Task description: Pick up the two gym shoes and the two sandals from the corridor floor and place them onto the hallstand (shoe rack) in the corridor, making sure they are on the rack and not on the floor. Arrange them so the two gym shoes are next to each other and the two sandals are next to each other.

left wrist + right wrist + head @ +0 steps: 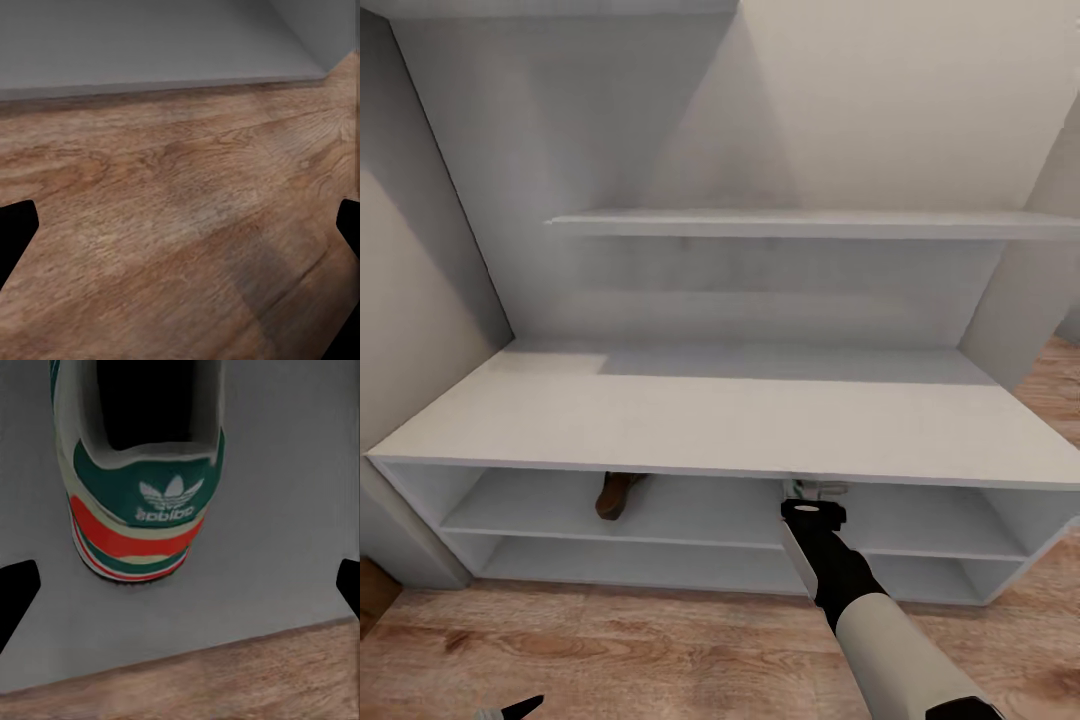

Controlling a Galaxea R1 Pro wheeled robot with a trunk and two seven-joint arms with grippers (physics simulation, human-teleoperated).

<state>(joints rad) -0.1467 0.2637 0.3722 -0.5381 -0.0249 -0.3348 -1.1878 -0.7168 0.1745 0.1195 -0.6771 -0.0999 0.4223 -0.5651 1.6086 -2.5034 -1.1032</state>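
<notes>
You face one hallstand (690, 410): a broad pale top, two open shelf levels beneath it, a tall back panel and one upper shelf (810, 224) in sight. Its top is bare from edge to edge. The corridor floor (610, 650) runs in wood planks along the front of the unit, with open room on your right side.

You can count two pieces of footwear in the upper open level. One brown sandal (618, 495) stands toward the left, half hidden under the top's front edge. One gym shoe (139, 472) sits to the right, well apart from the sandal, heel facing your right wrist camera, resting on the shelf just inside its front edge.

Your right arm reaches to that shelf edge; the right gripper (180, 585) has its jaws spread wide, holding nothing, the shoe's heel just beyond the tips.

Your left gripper (180, 225) hangs low over bare planks, jaws likewise spread and empty.
</notes>
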